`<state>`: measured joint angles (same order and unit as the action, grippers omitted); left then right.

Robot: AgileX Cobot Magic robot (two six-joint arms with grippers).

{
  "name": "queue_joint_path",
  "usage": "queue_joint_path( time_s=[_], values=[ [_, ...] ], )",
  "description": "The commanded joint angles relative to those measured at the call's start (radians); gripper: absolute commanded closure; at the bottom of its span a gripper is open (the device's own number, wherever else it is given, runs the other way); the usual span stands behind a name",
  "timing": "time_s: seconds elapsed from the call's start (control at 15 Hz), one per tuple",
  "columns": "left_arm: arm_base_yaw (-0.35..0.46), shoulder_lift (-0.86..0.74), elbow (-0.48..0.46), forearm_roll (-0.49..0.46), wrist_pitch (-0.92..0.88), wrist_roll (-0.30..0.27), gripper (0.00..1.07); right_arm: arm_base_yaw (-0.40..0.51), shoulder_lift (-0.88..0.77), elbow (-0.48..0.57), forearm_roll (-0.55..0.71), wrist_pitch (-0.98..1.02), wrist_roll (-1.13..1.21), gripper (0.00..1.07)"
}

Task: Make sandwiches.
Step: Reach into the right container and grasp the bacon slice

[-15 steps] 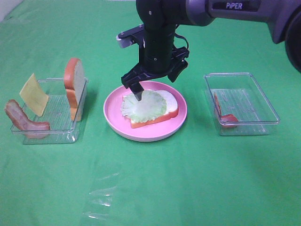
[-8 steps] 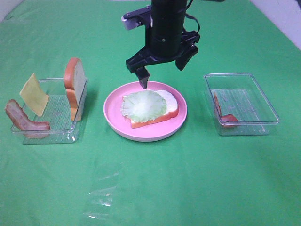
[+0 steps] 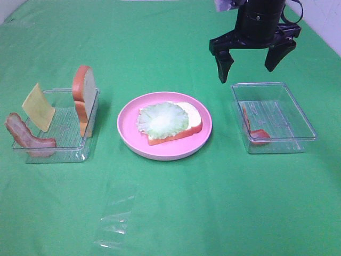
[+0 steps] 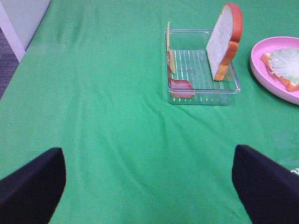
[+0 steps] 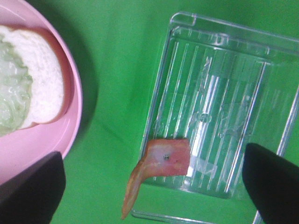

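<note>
**A:** Pincer status?
**B:** My right pincer [image 3: 246, 72] is spread wide and empty, upper right of frame, over the right tray [image 3: 298, 114]. My left pincer [image 4: 149, 186] is apart too, holding nothing.
**A:** Sandwich?
**B:** Bread [image 3: 193, 118] topped with lettuce [image 3: 162, 118] on the plate [image 3: 128, 133], centre. Bacon [image 3: 259, 135] in the right tray. Cheese [image 3: 38, 106], spare bread [image 3: 84, 98] and second bacon [image 3: 24, 136] in the left tray [image 3: 64, 144].

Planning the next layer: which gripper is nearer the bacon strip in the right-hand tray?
Right. The right gripper hangs open above the tray holding the bacon strip. The left gripper is open on the other side, out beyond the left tray.
</note>
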<state>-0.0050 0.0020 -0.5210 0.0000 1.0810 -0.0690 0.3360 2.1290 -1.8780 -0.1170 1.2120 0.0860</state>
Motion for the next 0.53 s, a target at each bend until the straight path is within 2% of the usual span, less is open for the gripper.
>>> queue_joint_path(
  time_s=[0.07, 0.53],
  values=[
    [0.003, 0.001, -0.001, 0.000, -0.006, -0.005, 0.18, 0.001, -0.014, 0.058, 0.031, 0.116, -0.018, 0.09],
    [0.003, 0.001, -0.001, 0.000, -0.006, -0.005, 0.18, 0.001, -0.014, 0.239, 0.031, 0.030, -0.006, 0.10]
  ],
)
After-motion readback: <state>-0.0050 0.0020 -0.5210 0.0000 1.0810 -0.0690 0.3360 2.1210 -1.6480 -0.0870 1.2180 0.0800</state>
